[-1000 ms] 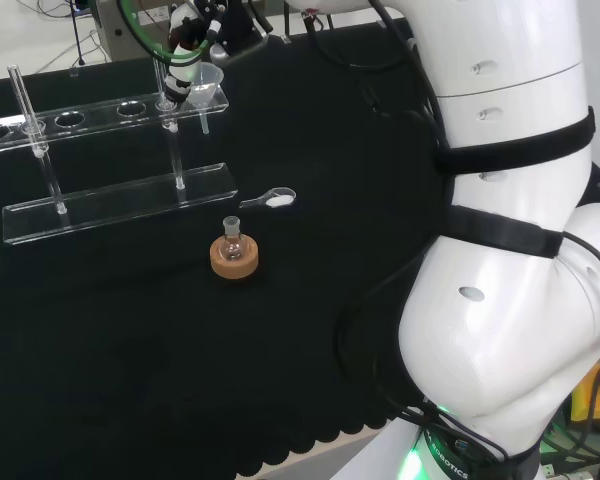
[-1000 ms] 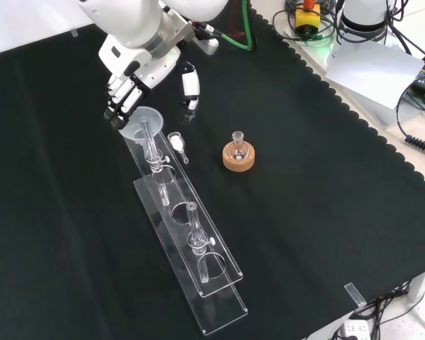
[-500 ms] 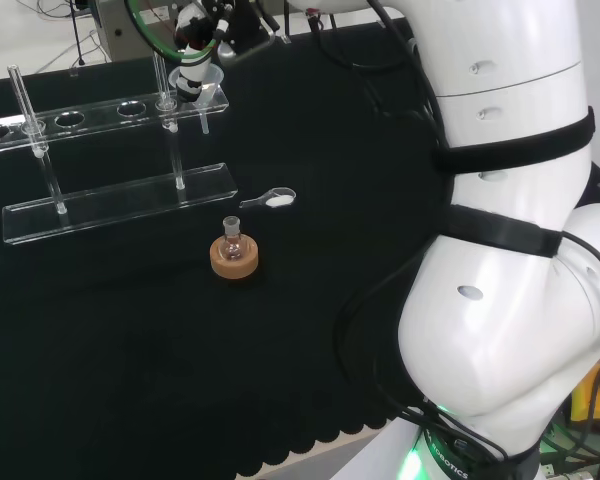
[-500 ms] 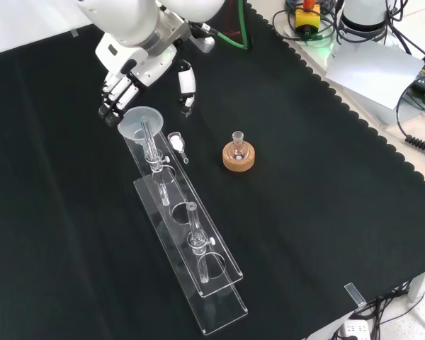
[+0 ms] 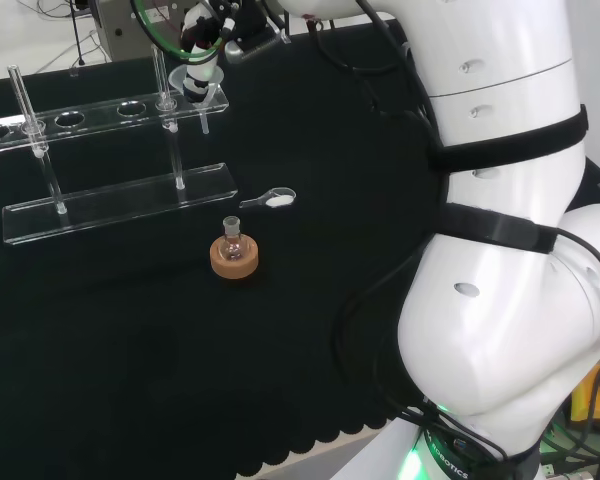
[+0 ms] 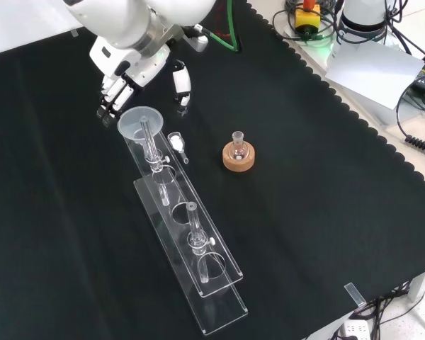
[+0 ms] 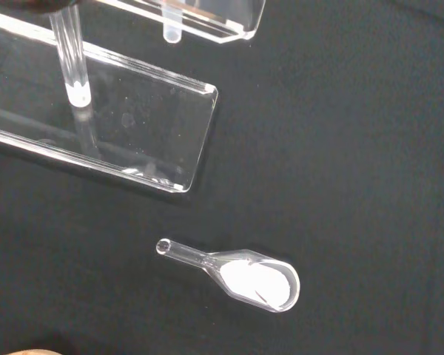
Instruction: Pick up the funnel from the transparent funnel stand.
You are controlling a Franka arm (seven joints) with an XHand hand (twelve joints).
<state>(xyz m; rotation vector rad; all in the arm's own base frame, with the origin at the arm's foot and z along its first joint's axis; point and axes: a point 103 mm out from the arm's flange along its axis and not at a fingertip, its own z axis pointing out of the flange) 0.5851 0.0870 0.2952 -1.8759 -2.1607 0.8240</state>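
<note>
**Funnel seated in end hole of stand, hand alongside, no grasp**

Bench cloth (image 6: 304,212), black, carries all ware. Arm links (image 5: 500,300) bulk large at the head view's right. Transparent funnel stand (image 6: 188,248) runs diagonally in the front view, upper shelf on thin posts over a base plate. Hand (image 6: 124,78) sits at the stand's far end; fingers (image 6: 110,95) hang relaxed just beside the funnel rim, the thumb (image 6: 178,81) apart on the other side, nothing between them. Cork ring (image 6: 239,160) with a small flask (image 6: 236,142) stands well clear of the stand. Funnel (image 6: 139,122) rests in the shelf's end hole, cone up, stem down through it. Scoop (image 7: 240,275) with white powder lies on the cloth near the base plate's corner.

Handling, as judged: funnel looks light, stiff, smooth and likely slippery; possibly brittle. Best hold is across the cone just under the rim, then lift straight up so the stem clears the hole without snagging.
</note>
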